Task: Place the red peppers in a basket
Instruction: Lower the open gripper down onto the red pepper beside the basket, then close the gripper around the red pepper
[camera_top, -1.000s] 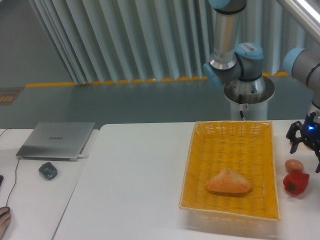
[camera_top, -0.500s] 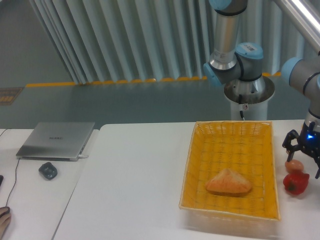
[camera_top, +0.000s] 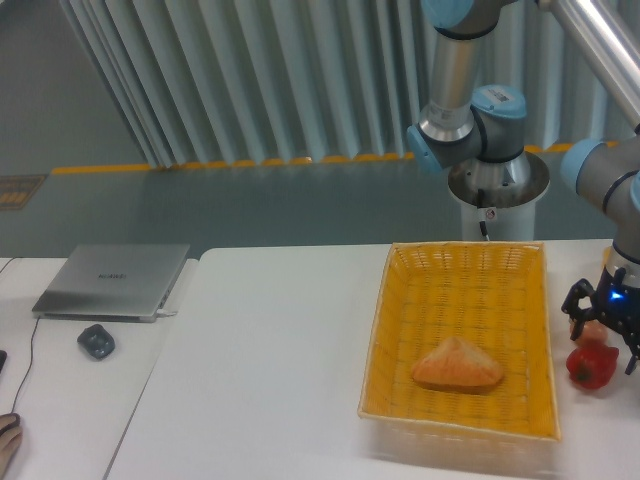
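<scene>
Red pepper sits on the white tabletop, just right of the yellow wicker basket, outside it. Hand hangs directly over the pepper, fingers spread apart, dark tips straddling a small orange-brown ball that lies touching the pepper's upper left. Nothing gripped. Basket holds a triangular piece of bread. Laptop far left.

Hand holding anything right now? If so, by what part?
Nothing held. The hand is open, low over the egg-shaped ball; the red pepper sits on the table beside it, not gripped.
</scene>
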